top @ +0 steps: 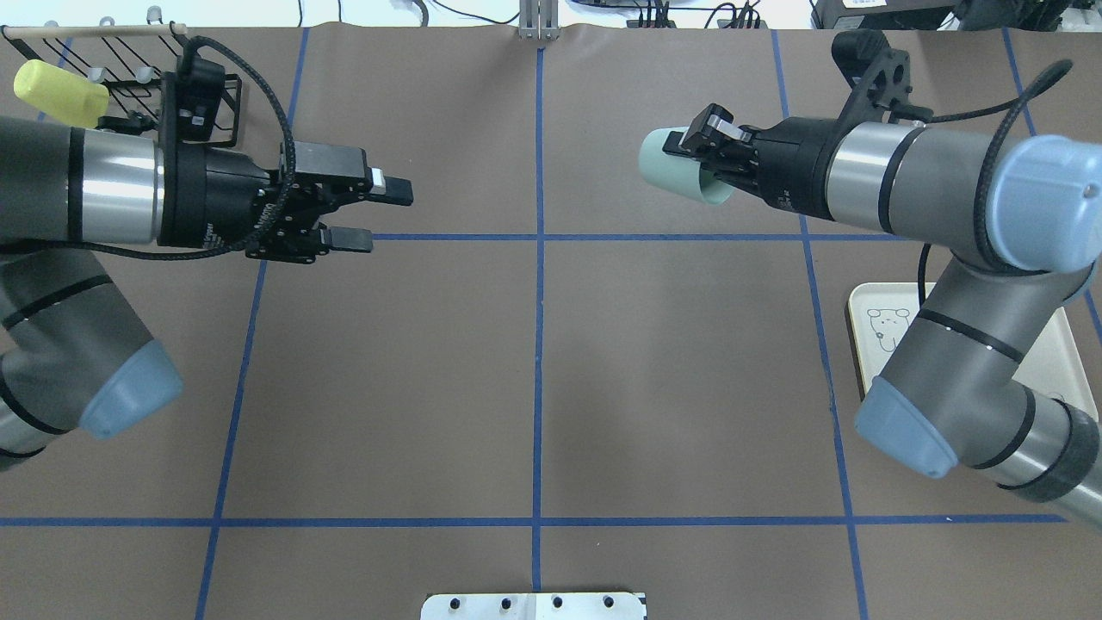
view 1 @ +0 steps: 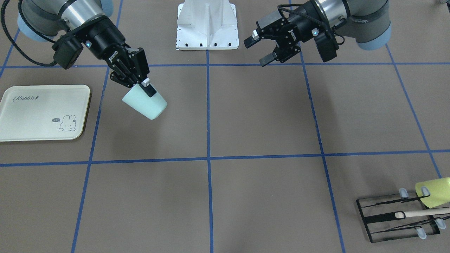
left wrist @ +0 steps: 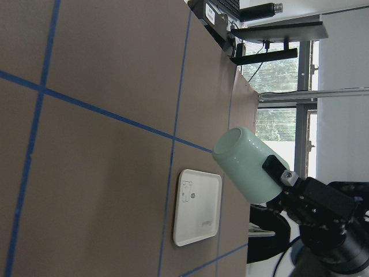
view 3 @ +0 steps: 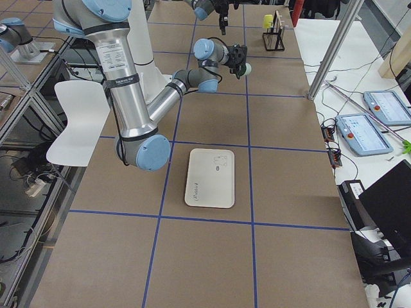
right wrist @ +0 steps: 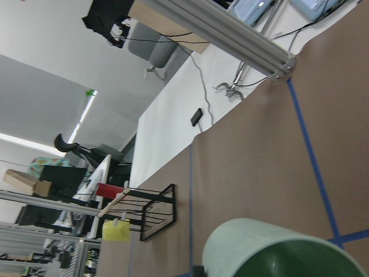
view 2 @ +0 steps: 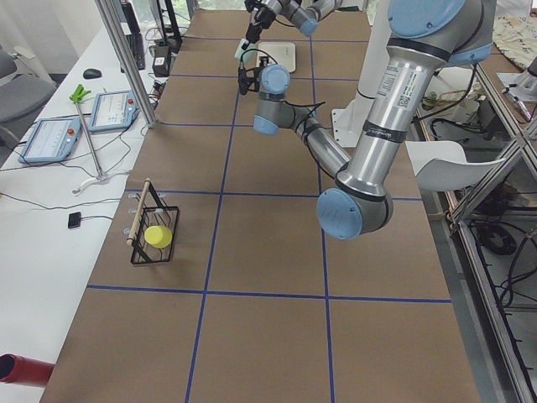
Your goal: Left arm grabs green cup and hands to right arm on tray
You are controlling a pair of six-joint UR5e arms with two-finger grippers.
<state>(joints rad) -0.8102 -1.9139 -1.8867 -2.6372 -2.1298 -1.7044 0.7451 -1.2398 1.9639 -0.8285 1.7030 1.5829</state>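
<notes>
The pale mint-green cup [view 1: 147, 104] is held on its side in the air by my right gripper [view 1: 144, 92], which is shut on its rim. It also shows in the overhead view [top: 676, 168], the left wrist view [left wrist: 245, 164] and the right wrist view [right wrist: 271, 254]. The cream Rabbit tray [view 1: 42, 112] lies flat on the table, apart from the cup and beside the right arm; in the overhead view the tray [top: 1055, 362] is partly hidden under that arm. My left gripper [top: 387, 215] is open and empty, across the table from the cup [view 1: 256, 52].
A black wire rack [view 1: 393, 218] with a wooden stick and a brighter yellow-green cup [view 1: 434, 191] stands at the far left corner of the table [top: 60, 90]. The white robot base mount [view 1: 207, 24] sits between the arms. Blue tape lines grid the brown table.
</notes>
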